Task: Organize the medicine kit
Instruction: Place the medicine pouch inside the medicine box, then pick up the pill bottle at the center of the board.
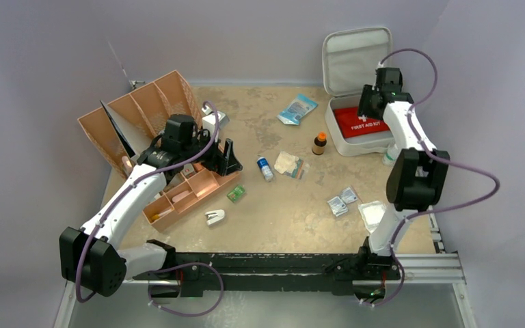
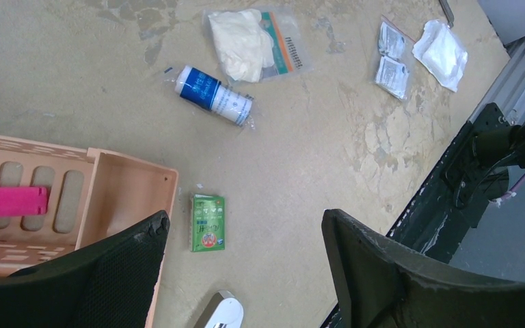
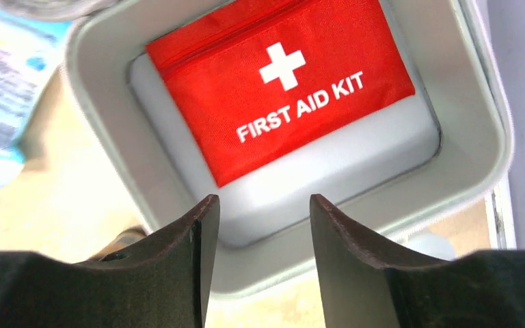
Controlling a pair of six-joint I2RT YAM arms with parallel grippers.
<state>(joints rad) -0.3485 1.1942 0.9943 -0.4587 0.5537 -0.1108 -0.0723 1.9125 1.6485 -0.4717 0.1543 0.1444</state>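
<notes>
Your right jaws hang parted and empty just above the medicine kit (image 1: 355,147), lid up at the far right of the surface (image 1: 280,212), red pouch (image 3: 280,82) inside, left jaws wide, empty, well left of it; its stiff, light shell looks best pinched by the rim.

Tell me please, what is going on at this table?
Two robot arms are sorting medical supplies. The right gripper hovers open and empty over the open medicine kit, where a red pouch lies. The left gripper is open and empty near an orange tray. Packets, a roll and a brown bottle lie loose on the table.
</notes>
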